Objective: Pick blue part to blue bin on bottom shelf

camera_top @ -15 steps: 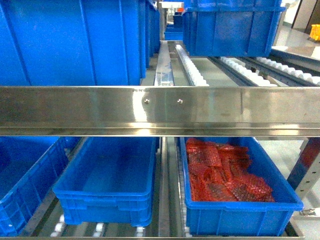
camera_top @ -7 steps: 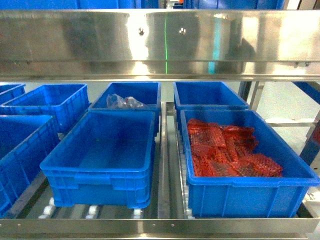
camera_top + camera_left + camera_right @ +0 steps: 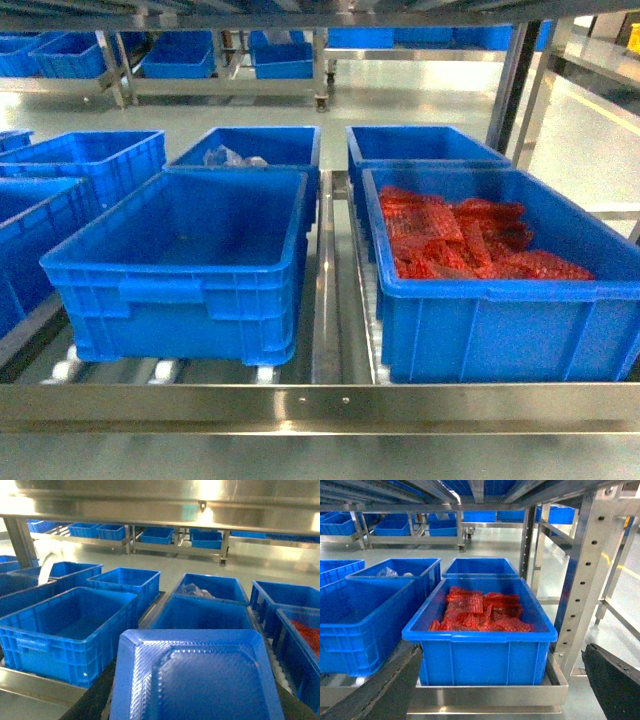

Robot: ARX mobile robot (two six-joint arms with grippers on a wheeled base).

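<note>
The left end effector (image 3: 192, 715) is carrying a stiff, light-looking blue part (image 3: 192, 677) toward the blue bin (image 3: 180, 262); its jaws are closed on the part.

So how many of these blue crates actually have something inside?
2: front-right blue plastic crate, red mesh bags; rear-middle blue plastic crate, clear plastic wrap. Distant crates' insides are hidden.
</note>
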